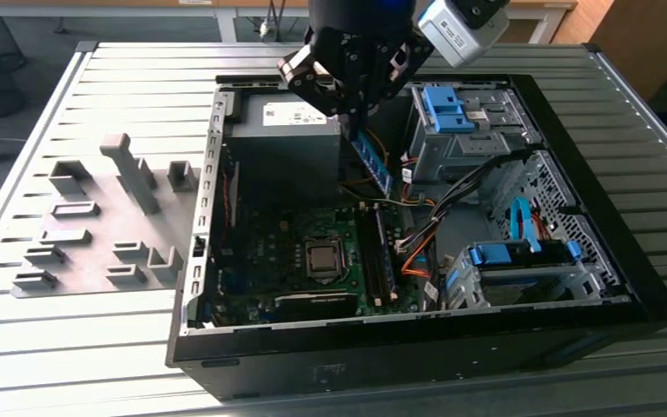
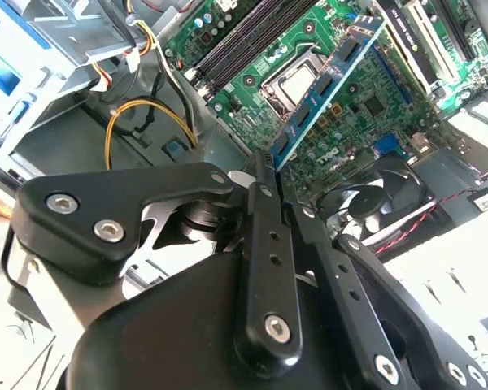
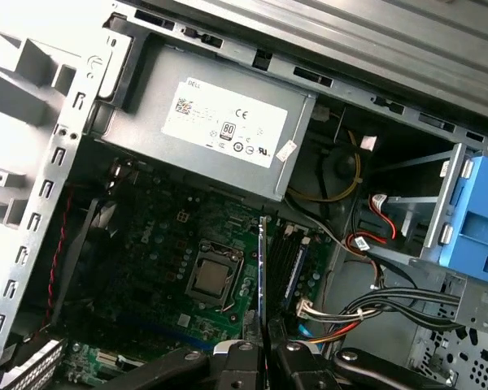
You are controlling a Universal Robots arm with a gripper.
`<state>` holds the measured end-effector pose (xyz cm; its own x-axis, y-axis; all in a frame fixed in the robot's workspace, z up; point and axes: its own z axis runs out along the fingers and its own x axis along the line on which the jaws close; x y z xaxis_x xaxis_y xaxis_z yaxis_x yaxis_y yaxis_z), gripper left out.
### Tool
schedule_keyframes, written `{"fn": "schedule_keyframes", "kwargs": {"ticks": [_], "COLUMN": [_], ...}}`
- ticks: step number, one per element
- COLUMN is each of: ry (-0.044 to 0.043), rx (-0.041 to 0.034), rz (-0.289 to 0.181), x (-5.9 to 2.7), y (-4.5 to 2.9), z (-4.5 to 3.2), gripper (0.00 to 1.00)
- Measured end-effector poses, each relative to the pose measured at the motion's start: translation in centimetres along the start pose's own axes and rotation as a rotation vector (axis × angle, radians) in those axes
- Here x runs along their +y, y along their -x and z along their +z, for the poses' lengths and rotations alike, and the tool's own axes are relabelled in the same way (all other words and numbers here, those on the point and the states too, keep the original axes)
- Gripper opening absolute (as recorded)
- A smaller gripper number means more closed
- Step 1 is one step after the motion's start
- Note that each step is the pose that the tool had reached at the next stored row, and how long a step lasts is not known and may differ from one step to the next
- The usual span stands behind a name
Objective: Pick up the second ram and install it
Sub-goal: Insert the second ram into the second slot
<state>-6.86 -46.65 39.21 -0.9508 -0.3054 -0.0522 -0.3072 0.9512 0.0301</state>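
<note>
A: Exterior view?
B: Upper centre, the black gripper (image 1: 354,111) pinches the second ram (image 1: 373,165), a thin blue-green strip hanging above the open case (image 1: 426,339) on the ribbed metal desk (image 1: 102,347).
A: Second wrist view?
B: The flat stick (image 2: 325,85) juts from clamped matte fingers (image 2: 264,175) over the green motherboard (image 2: 260,89).
A: First wrist view?
B: Edge-on, lower centre, beside dark slots (image 3: 289,256).
</note>
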Motion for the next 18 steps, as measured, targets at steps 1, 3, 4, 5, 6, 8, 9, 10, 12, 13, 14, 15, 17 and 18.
{"fn": "schedule_keyframes", "kwargs": {"ticks": [1, 3, 4, 5, 6, 8, 9, 10, 12, 13, 14, 15, 17, 18], "ry": [0.0, -0.0001, -0.0001, 0.0, 0.0, 0.0, -0.0001, -0.0001, -0.0002, -0.0004, -0.0009, -0.0017, -0.0037, -0.0046], "rx": [0.0, 0.0, 0.0, 0.0, 0.0, 0.0, 0.0, 0.0, 0.0, -0.0001, -0.0005, -0.001, -0.002, -0.0025], "rz": [0.0, 0.0, 0.0, 0.0, 0.0, 0.001, 0.001, 0.001, 0.002, 0.005, 0.015, 0.03, 0.067, 0.085], "x": [0.0, 0.0, 0.0, 0.0, 0.0, 0.0, 0.0, 0.0, 0.0, 0.0, 0.0, 0.0, 0.0, 0.0], "y": [0.0, 0.0, 0.0, 0.0, 0.0, 0.0, 0.0, 0.0, 0.0, 0.0, 0.0, 0.0, 0.0, 0.0], "z": [0.0, 0.0, 0.0, 0.0, 0.0, 0.0, 0.0, 0.0, 0.0, 0.0, 0.01, 0.03, 0.04, 0.05], "gripper": [0.14, 0.14, 0.14, 0.14, 0.14, 0.14, 0.14, 0.14, 0.14, 0.14, 0.14, 0.14, 0.14, 0.14]}}
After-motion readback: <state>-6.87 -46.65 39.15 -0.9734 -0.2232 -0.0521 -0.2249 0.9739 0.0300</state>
